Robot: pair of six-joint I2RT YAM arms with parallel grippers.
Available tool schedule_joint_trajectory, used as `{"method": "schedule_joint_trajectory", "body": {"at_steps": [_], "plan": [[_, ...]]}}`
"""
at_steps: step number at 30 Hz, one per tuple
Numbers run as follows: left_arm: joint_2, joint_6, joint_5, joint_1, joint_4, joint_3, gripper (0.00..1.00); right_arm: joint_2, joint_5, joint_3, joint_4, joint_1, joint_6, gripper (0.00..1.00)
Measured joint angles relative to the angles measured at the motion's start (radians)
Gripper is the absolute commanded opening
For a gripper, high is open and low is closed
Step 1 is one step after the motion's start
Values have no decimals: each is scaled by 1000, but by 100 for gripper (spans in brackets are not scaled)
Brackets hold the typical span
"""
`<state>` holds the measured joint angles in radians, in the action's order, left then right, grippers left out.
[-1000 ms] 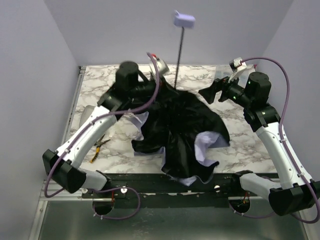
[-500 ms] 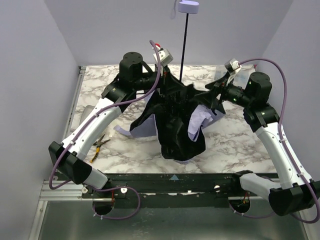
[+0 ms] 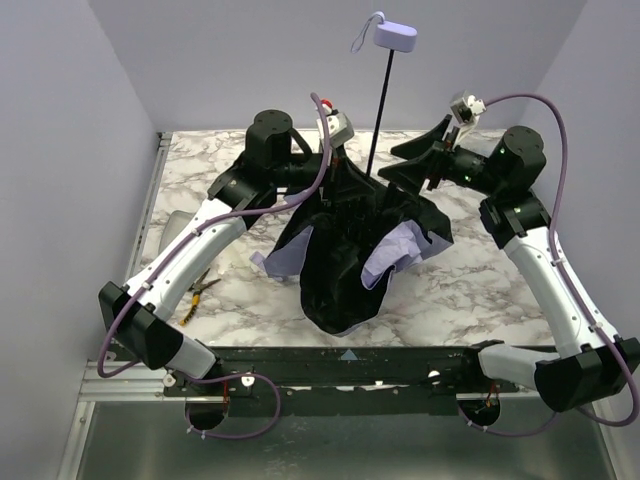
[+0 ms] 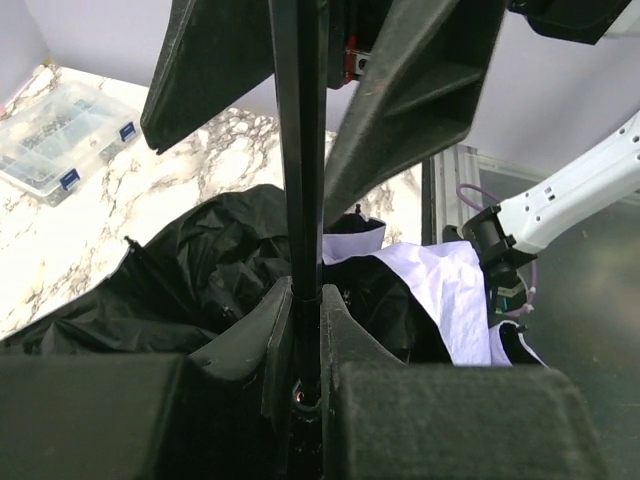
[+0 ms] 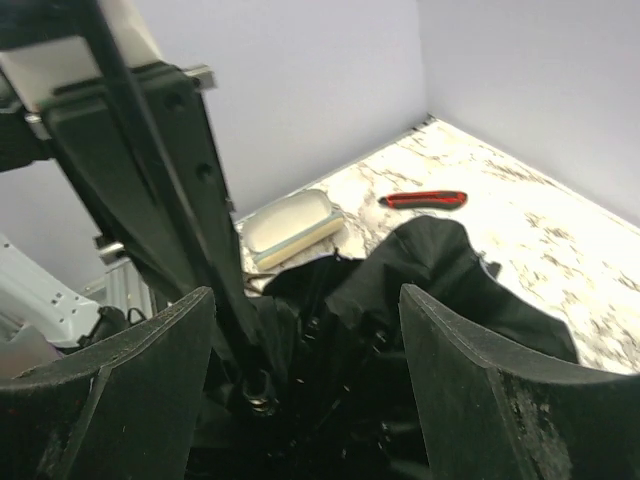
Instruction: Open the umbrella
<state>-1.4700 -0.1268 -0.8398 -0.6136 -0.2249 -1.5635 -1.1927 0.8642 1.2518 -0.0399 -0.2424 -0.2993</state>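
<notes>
Top external view shows you the umbrella point(image 3: 345, 260) in the middle of the tabletop point(image 3: 470, 285), between the two arms. Its black and pale purple cloth hangs down in a loose bunch. Its thin black shaft point(image 3: 381, 110) points up, and the little purple handle point(image 3: 396, 36) is on top.

Your left end effector point(image 4: 305, 335) is pinched tight on the shaft, low down by the cloth. Your right end effector point(image 5: 303, 300) is wide, with both fingertips just short of the shaft, not squeezing it.

A clear box point(image 4: 60, 140) with little sections sits on the tabletop. It holds small dark bits, too small to name. A pale case point(image 5: 292, 222) lies closed, so you cannot see inside.
</notes>
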Motion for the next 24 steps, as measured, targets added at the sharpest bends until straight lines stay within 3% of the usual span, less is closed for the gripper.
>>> {"method": "schedule_joint_trajectory", "body": {"at_steps": [6, 19, 22, 24], "plan": [[-12, 35, -14, -13, -4, 0, 0, -19, 26, 31, -51, -53, -28, 72], [-30, 102, -27, -44, -28, 0, 0, -40, -7, 60, -69, -114, -18, 44], [-30, 121, -26, -48, -39, 0, 0, -40, -21, 60, -66, -134, -5, 23], [-30, 133, -22, -47, -50, 0, 0, -40, -28, 60, -62, -151, 8, 2]]}}
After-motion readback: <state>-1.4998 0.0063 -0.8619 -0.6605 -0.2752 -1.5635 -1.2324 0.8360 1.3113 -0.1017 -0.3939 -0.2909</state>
